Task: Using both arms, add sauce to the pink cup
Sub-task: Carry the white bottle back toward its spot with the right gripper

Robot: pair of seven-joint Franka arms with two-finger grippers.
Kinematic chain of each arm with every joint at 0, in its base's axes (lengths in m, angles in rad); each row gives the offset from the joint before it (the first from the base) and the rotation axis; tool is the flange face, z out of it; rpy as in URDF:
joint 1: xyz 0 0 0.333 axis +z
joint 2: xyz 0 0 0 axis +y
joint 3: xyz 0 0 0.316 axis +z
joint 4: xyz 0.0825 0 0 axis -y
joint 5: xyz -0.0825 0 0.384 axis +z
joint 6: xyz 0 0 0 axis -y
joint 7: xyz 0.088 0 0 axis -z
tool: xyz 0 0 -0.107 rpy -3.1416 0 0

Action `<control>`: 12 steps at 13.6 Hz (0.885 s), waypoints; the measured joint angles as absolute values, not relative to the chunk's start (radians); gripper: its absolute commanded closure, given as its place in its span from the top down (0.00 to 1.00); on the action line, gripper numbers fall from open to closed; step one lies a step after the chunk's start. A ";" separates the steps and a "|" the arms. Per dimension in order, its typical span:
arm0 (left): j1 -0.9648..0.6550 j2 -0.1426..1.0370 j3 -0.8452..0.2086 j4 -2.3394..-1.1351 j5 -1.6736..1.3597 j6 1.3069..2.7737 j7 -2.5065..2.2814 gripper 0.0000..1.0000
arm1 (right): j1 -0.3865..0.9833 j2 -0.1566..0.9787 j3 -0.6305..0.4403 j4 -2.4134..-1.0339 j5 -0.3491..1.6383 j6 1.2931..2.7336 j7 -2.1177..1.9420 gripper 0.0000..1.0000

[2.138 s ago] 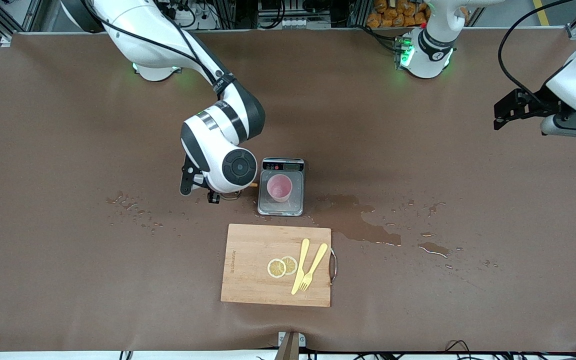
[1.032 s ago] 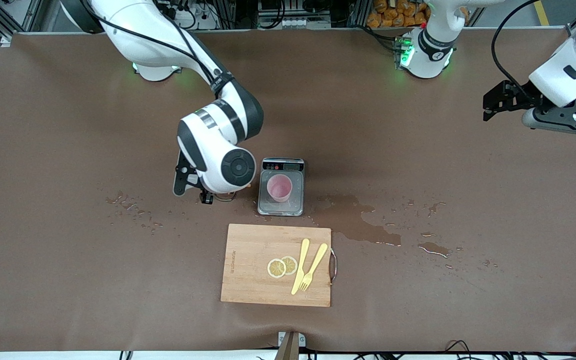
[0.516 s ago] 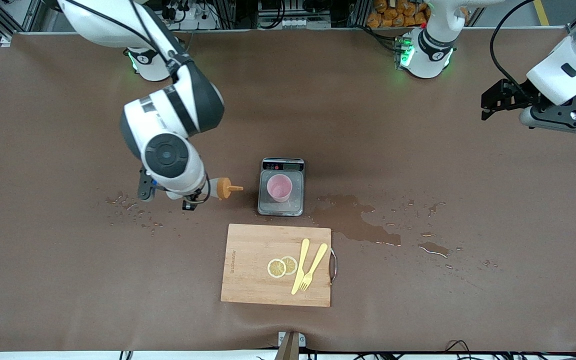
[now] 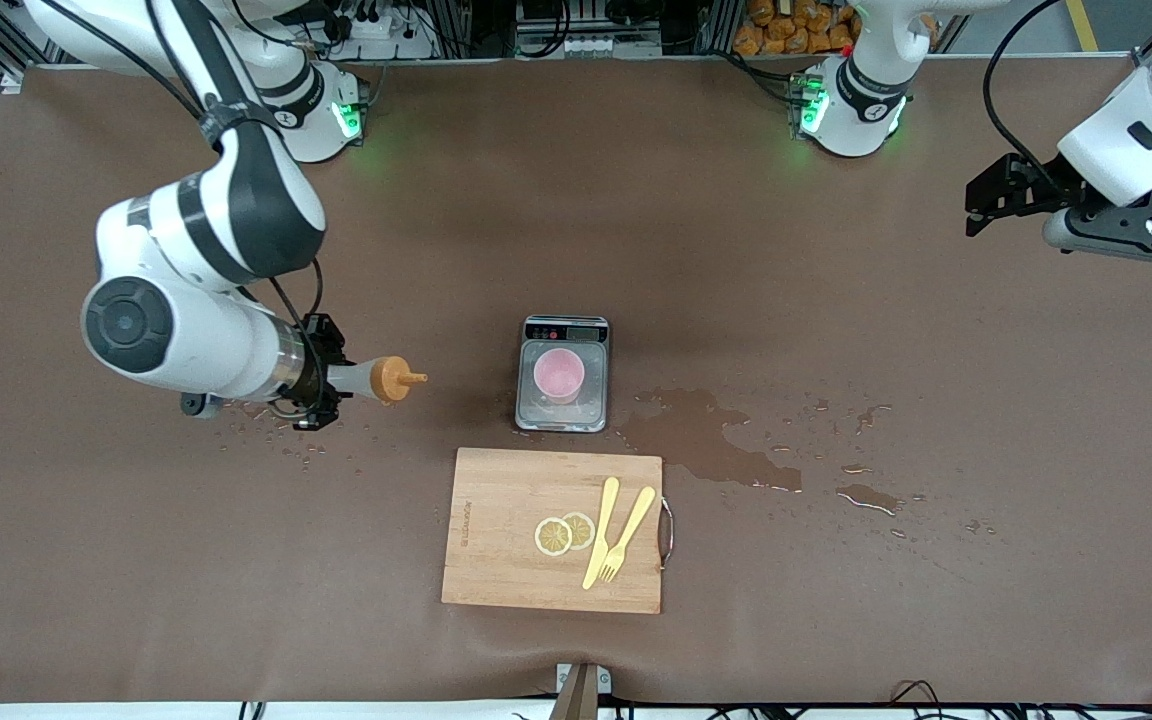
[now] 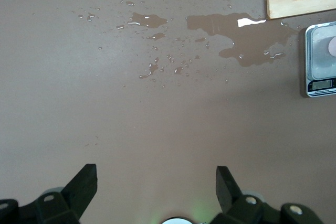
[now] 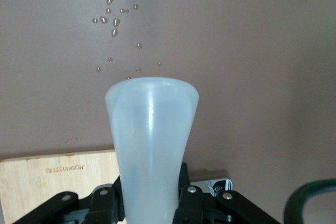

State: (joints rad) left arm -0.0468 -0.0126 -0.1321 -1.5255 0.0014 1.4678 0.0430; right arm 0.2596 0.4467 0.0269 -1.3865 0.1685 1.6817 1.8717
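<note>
Right wrist view: sauce [image 6: 151, 145] hides its own nozzle.

Brown table [image 4: 836, 620], scale [image 4: 563, 373] near middle, wooden cutting board [image 4: 506, 530] nearer the camera, water puddles [image 4: 726, 440] beside them

Translucent greyish sauce bottle [image 4: 368, 380] with orange nozzle cap, held sideways above the surface, nozzle toward the pink cup [image 4: 559, 377], cup upright on the scale's plate
</note>
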 measured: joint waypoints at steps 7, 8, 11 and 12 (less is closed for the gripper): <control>-0.044 -0.013 -0.130 -1.525 0.001 1.463 0.043 1.00 | -0.059 0.425 0.018 -1.480 0.559 1.615 1.371 0.00; -0.044 -0.013 -0.130 -1.525 0.001 1.462 0.043 1.00 | -0.114 0.425 0.018 -1.492 0.590 1.584 1.300 0.00; -0.044 -0.013 -0.129 -1.525 0.001 1.461 0.043 1.00 | -0.243 0.429 0.017 -1.542 0.681 1.508 1.109 0.00; -0.044 -0.013 -0.129 -1.525 0.001 1.461 0.043 1.00 | -0.277 0.436 0.017 -1.564 0.705 1.494 1.045 0.00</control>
State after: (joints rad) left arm -0.0441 -0.0128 -0.1293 -1.5247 0.0014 1.4609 0.0433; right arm -0.2765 0.4355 0.0173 -1.5642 0.7052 1.4944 1.0446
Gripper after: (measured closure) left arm 0.000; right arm 0.630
